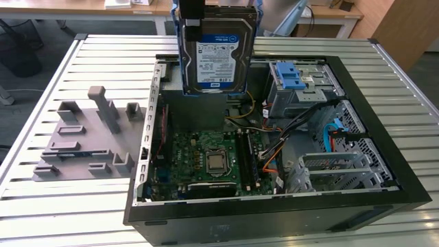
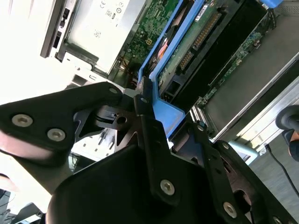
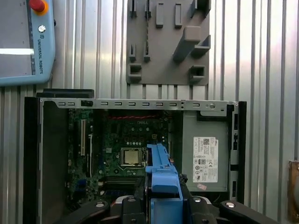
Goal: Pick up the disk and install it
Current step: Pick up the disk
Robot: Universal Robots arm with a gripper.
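Note:
The disk, a silver hard drive with a white-and-blue label in a blue plastic carrier, hangs upright above the back of the open computer case. My gripper is shut on the carrier's upper edge. In the second wrist view the black fingers clamp the blue carrier, and the drive's green circuit board faces the camera. In the first wrist view the disk's carrier edge sticks out of the gripper, above the motherboard.
Inside the case, a metal drive cage with a blue latch sits at the back on the exterior view's right, beside loose cables. The grey power-supply box lies in a case corner. A grey fixture plate lies on the slatted table.

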